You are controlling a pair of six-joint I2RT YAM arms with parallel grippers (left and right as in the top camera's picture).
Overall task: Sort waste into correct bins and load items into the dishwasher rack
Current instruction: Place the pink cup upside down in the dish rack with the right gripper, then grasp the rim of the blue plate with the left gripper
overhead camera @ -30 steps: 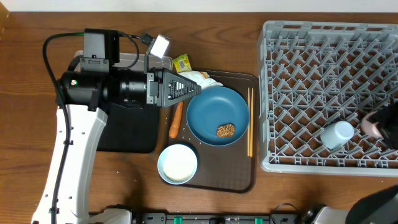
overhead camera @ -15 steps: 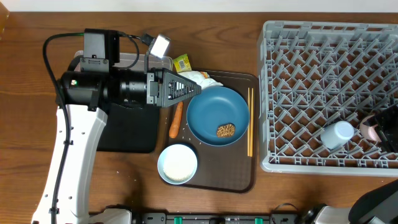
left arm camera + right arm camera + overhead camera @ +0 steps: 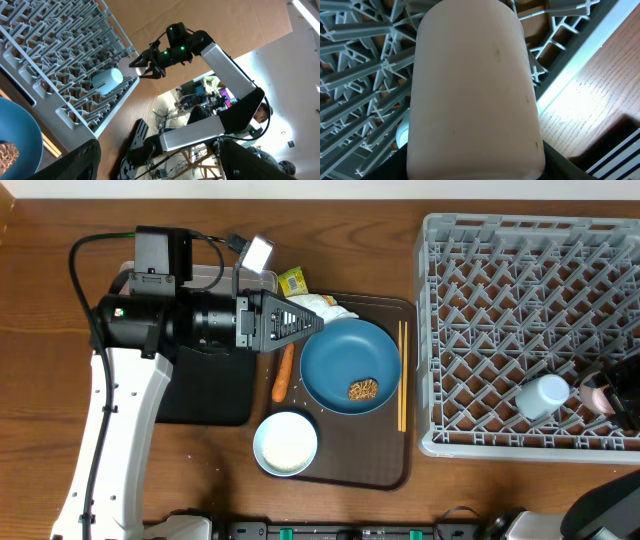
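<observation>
The left arm (image 3: 115, 420) is raised from the lower left of the overhead frame and bent to the right, so that the left gripper (image 3: 312, 322) is held over the crumpled tissue (image 3: 335, 307) at the upper-left edge of the blue plate (image 3: 335, 355); its fingers (image 3: 80, 162) are seen widely parted at the bottom corners of the left wrist view, with nothing between them; the right gripper (image 3: 614, 395) is placed at the right edge, over the lower right of the grey rack (image 3: 500, 270), and is closed around the pink cup (image 3: 596, 392); only the left wrist view shows the whole right arm (image 3: 220, 60), bent down to the rack's corner; only the right wrist view shows the pink cup (image 3: 475, 90) close up, as a plain, matte, pale cylinder filling the frame above the pegs; the blue cup (image 3: 543, 395) is laid on its side in the rack just left of it; brown scraps (image 3: 363, 390) are seen on the plate.
</observation>
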